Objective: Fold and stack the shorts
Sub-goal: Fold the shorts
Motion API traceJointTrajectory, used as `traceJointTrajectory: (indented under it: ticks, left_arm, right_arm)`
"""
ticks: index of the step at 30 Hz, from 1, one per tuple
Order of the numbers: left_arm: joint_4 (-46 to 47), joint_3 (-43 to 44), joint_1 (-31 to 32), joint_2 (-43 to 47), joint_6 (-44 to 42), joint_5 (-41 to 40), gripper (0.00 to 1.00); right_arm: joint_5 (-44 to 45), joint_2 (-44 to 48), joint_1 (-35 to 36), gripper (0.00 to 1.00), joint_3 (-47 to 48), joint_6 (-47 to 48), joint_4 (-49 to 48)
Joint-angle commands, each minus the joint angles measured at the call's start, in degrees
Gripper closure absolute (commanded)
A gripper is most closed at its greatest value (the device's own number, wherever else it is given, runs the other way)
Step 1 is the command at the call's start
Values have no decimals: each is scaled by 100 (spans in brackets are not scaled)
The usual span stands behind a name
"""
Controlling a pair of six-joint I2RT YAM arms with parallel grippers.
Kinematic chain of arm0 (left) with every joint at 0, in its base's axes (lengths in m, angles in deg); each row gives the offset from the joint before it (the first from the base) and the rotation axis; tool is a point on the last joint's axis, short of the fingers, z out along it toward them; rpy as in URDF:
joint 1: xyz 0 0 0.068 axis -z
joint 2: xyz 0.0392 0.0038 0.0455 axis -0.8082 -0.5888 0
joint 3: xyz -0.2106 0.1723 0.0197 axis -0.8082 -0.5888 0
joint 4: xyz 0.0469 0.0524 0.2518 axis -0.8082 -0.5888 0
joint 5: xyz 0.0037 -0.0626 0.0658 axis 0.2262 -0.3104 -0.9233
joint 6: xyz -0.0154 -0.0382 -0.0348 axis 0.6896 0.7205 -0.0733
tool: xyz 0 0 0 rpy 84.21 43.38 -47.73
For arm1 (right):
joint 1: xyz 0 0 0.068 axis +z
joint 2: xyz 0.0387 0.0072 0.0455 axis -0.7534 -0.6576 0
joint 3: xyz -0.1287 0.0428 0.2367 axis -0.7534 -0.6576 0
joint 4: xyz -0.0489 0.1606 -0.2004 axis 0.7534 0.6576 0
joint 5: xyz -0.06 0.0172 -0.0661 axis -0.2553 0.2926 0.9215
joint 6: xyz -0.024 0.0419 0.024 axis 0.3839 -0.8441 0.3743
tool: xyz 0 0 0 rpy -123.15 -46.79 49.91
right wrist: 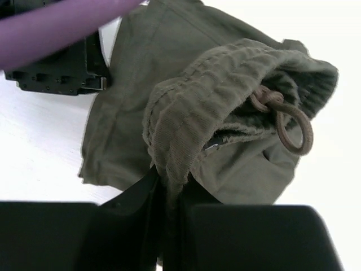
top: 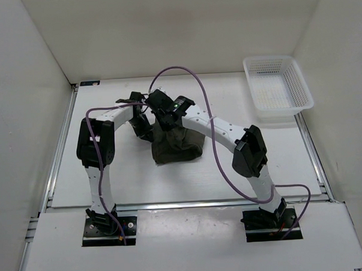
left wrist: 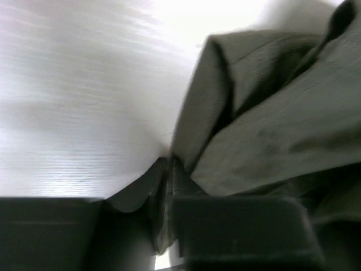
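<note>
left gripper point(left wrist: 167, 183): yours is pinched down on a thin fold of the shorts point(top: 178, 145). In the left wrist view the cloth is squeezed right between the fingers point(left wrist: 132, 197).
right gripper point(right wrist: 169, 195): same deal. It's clamped on a bunched bit of the ribbed waistband point(right wrist: 208, 96), which stands up in a ridge out of the jaws.
drawstring point(right wrist: 294, 129): tan-brown cord, knotted at the waistband, with a loop hanging just beside your right grip.
shorts, look: dark olive, soft and crumpled into a lumpy heap rather than lying flat (from above you can't really make out the leg openings).
shorts, place: about the middle of the white table point(top: 110, 174). Both arms meet at the heap's left side, and the cloth is drawn up to them there.
basket point(top: 279, 89): white mesh, sitting in the far right corner, well apart from the shorts.
cable point(top: 193, 78): purple, arching high over both arms.
</note>
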Motion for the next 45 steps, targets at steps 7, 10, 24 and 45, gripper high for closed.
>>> traceJointTrajectory:
  ticks: [7,10,24,45]
  left_arm:
    - [-607,63,-904,1500,-192,0,21]
    - [-827,361,-984,1748,-342,0,23]
    - [-960,2056,483,363,-536,509,58]
    - [-898,1558,264,543,-527,219,70]
  right_arm:
    - [-607,708,6,15,-151,102,-610]
    - [-466,1508,-152,15,-1057,6,-849]
    - [-2082,1880,-1374,95,-2711,-637,-1245]
    - [-1759,1781,-1549,100,-3214,-856,-1324]
